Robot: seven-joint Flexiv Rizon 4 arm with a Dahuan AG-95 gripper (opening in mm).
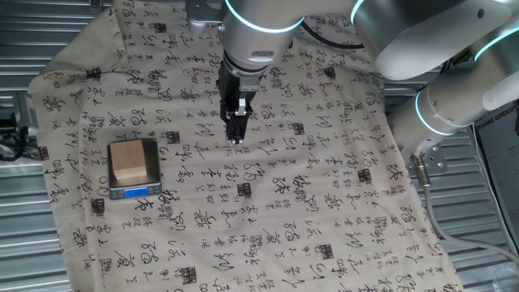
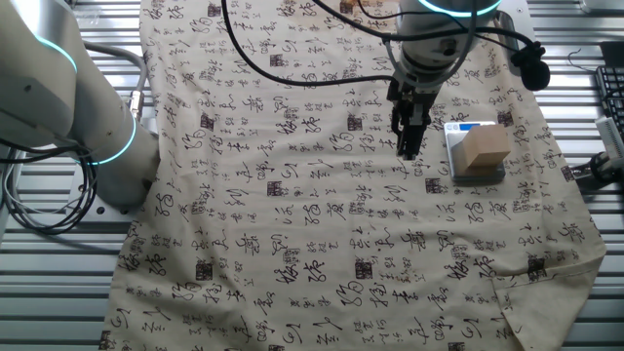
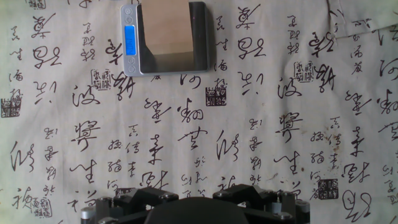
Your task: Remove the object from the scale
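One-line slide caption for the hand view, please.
Hand view: wooden block sits on the scale at the frame's top, calligraphy-print cloth between it and the gripper.

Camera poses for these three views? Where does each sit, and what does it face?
One fixed view: high, facing the arm; tan wooden block on silver-grey scale at left, pincer central.
Other fixed view: high, opposite side; block right, arm base left.
Hand view: on the hand, looking down; pincer housing along the bottom edge.
Shared: block, scale, calligraphy-printed cloth.
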